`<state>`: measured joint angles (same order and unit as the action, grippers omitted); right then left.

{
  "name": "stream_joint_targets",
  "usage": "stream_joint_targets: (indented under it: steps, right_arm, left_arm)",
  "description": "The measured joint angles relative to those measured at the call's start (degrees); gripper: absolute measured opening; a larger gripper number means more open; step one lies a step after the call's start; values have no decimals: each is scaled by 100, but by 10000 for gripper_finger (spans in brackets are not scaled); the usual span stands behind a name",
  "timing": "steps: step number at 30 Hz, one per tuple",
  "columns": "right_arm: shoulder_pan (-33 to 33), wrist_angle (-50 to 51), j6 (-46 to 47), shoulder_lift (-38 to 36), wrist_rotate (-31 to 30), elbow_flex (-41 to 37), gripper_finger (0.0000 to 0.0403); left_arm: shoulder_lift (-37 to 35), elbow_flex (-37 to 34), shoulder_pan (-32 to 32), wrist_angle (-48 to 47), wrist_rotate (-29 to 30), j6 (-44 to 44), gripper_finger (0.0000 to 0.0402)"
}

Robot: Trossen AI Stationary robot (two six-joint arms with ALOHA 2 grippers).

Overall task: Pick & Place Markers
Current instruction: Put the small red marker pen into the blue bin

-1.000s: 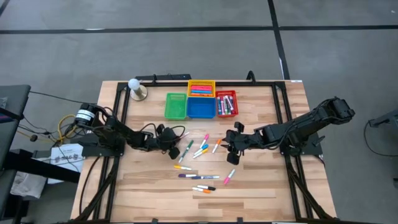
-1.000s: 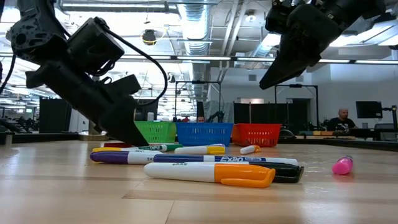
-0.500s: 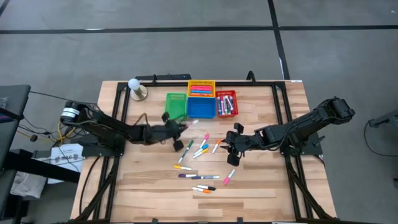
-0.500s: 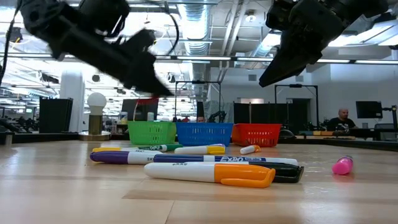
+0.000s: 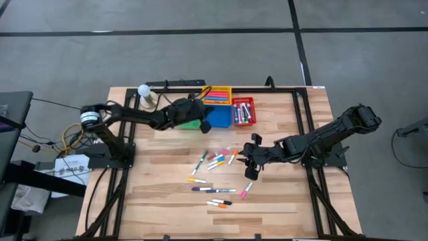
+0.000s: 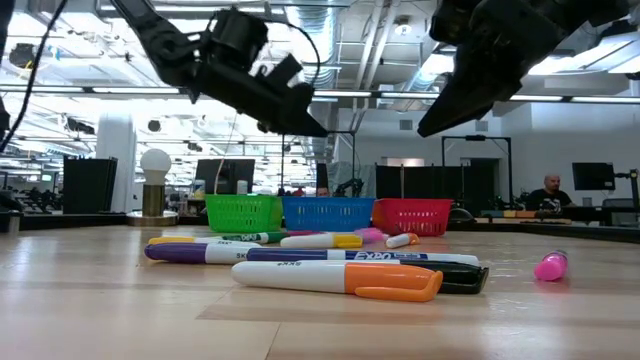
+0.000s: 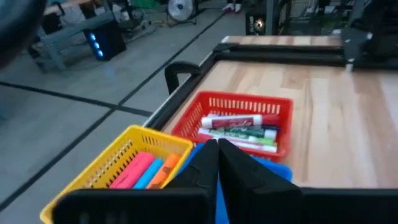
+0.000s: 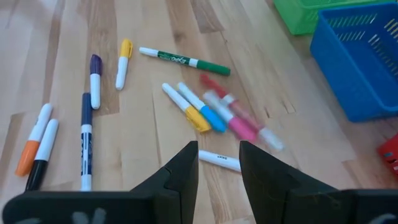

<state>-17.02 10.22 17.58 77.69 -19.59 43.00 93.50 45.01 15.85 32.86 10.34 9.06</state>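
I count four baskets (image 5: 215, 115): green, blue, yellow, red. About fourteen markers (image 5: 215, 163) lie loose on the desk (image 5: 281, 201), and I have two arms.

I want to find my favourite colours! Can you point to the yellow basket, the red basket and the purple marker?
yellow basket (image 7: 122, 151): left wrist view, on its near wall.
red basket (image 7: 281, 110): left wrist view, on its rim.
purple marker (image 8: 95, 65): right wrist view, on its purple cap.

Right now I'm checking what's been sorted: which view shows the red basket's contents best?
The left wrist view: the red basket is near, its markers plain. The high view shows them tiny; the low view only its wall; the right wrist view a corner.
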Motion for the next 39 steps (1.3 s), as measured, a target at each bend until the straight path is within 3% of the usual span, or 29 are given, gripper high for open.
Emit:
stream_joint_targets:
  steps: [4, 10, 16, 18, 22, 25, 32, 39]
  right_arm:
    - [-37, 7, 0, 0, 2, 0, 107]
    - [-140, 46, 0, 0, 10, 0, 107]
    - [-214, 46, 0, 0, 9, 0, 107]
    - [-220, 46, 54, 0, 15, 0, 107]
    - [-214, 46, 88, 0, 13, 0, 107]
    - [-214, 45, 98, 0, 11, 0, 107]
    - [-212, 44, 152, 0, 9, 0, 107]
    - [-214, 43, 199, 0, 9, 0, 107]
  left_arm:
    - [97, 34, 92, -43, -187, -77, 7]
    - [90, 22, -252, -143, -687, -219, 11]
    - [88, 22, -1014, -1325, -1082, -515, 12]
    - [88, 20, -1361, -2013, -775, -705, 12]
    - [59, 16, -2179, -3107, 595, -1505, 12]
    - [58, 14, -2639, -3573, 1094, -2168, 12]
    - [58, 16, -2934, -3585, 1212, -2885, 24]
    - [60, 16, -2927, -3562, 1214, -3177, 88]
